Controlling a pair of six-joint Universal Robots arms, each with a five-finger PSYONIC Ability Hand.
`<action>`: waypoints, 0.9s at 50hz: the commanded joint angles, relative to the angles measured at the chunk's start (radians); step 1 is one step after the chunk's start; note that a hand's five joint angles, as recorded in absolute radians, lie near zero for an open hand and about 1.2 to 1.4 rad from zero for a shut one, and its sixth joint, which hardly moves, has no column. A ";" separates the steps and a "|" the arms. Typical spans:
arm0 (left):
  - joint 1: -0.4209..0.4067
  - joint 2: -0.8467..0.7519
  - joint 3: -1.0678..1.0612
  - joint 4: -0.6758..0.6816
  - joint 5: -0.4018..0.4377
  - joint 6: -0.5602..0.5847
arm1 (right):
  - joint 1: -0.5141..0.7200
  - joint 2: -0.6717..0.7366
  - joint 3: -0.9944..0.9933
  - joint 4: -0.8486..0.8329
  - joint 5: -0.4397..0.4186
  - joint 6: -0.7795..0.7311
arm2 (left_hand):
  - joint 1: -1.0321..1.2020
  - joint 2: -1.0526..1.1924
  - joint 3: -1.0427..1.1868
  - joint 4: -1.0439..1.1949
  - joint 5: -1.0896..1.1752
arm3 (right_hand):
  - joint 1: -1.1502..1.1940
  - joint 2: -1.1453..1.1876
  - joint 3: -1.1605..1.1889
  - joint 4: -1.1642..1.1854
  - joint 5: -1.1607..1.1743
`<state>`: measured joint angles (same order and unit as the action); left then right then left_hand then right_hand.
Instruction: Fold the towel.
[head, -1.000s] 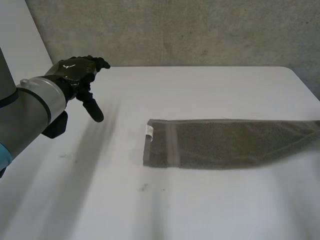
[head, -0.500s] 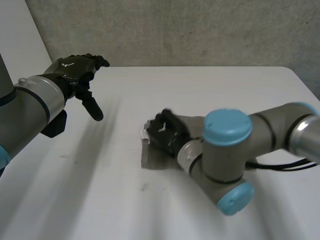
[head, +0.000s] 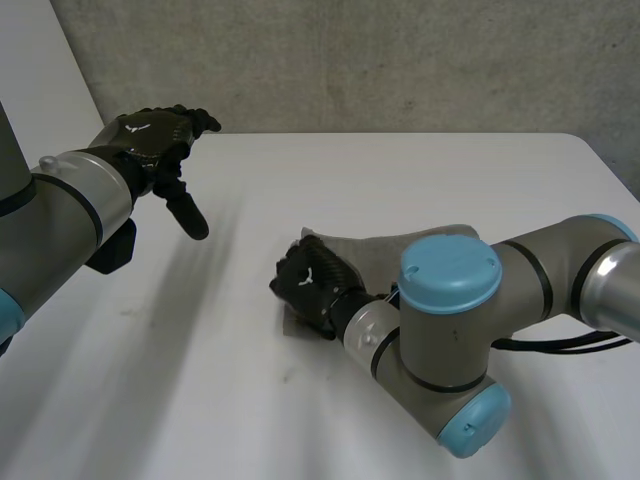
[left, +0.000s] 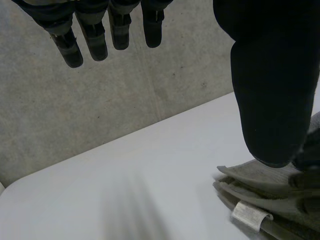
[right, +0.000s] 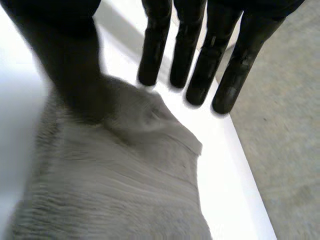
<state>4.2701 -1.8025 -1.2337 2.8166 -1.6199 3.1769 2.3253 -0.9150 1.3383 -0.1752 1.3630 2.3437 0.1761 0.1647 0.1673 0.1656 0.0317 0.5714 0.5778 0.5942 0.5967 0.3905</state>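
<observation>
The grey towel (head: 372, 245) lies in the middle of the table, doubled over itself, with a white label (left: 250, 215) at its left end. My right hand (head: 310, 282) hangs over that left end, its arm reaching across the towel from the right. In the right wrist view its fingers (right: 200, 65) are straight and spread off the cloth, open, with the thumb just over the towel's (right: 125, 190) corner. My left hand (head: 160, 138) hovers open above the table's far left, away from the towel (left: 260, 187).
The white table (head: 200, 400) runs back to a grey concrete wall (head: 400, 60). The right arm's big elbow (head: 450, 340) covers the towel's middle and right part.
The right arm has swung in from the right, and the towel that lay long and flat is now doubled at its left end. The right hand's fingers have straightened off it. The left hand stays put.
</observation>
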 joint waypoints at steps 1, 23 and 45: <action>-0.003 -0.001 -0.001 0.003 0.000 0.000 | -0.020 -0.016 0.016 0.000 0.041 0.055 | -0.002 0.010 0.007 0.009 -0.032 | -0.397 -0.403 -0.420 -0.422 -0.390; -0.016 -0.015 -0.012 0.014 -0.002 -0.003 | -0.441 -0.274 0.467 -0.007 0.117 0.232 | -0.002 0.010 0.007 0.009 -0.032 | -0.331 -0.337 -0.354 -0.356 -0.324; -0.024 -0.006 -0.010 0.014 -0.002 -0.003 | -0.260 -0.239 0.322 -0.182 0.145 -0.119 | -0.002 0.010 0.007 0.009 -0.032 | 0.825 0.818 0.802 0.800 0.831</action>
<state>4.2467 -1.8101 -1.2445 2.8302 -1.6216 3.1738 1.8720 -1.1730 1.7599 -0.3304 1.5110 2.3316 0.1761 0.1646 0.1672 0.1649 0.0318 1.2632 1.3273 1.3380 1.3401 1.1562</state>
